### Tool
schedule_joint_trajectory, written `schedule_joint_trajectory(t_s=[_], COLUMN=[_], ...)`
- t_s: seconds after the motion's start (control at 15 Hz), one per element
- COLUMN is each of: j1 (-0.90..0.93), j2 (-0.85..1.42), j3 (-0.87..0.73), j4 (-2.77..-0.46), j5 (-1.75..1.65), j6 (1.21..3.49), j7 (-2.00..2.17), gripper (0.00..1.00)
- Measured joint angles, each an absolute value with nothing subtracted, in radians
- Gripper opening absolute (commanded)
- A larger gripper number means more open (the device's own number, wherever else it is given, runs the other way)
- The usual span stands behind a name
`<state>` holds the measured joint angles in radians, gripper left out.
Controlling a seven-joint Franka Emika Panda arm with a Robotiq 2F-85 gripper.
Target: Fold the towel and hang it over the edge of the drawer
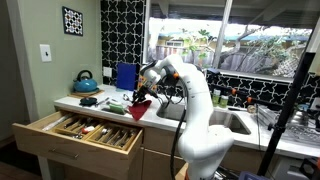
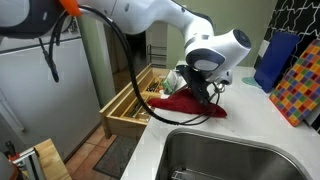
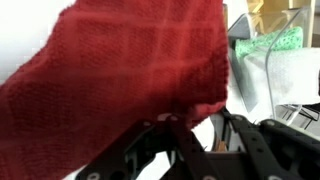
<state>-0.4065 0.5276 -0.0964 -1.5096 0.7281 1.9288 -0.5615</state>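
Pincer letting go of the red towel above the counter: fold squarely, then drape evenly over the open drawer edge.

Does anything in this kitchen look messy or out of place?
The red towel sits bunched and crumpled on the counter beside the sink, one part seemingly just released by the gripper, not neatly folded. The drawer below stands pulled wide open with utensils showing. I see no spills.

The gripper lets go of a red towel on the white counter, above the open wooden drawer.
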Motion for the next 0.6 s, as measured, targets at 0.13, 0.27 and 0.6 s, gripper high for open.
schedule_joint_trajectory(t_s=[0.13,0.27,0.6], j1=[-0.409,-0.413,-0.417], j2=[0.53,0.532,0.521], j3=[-0.092,-0.089,-0.099], j4=[-1.501,-1.493,-1.486], j5=[0.747,0.767,0.773], j6=[1.938,1.941,1.963], j7=[-0.575,-0.592,-0.609], gripper=[0.82,0.97,1.0])
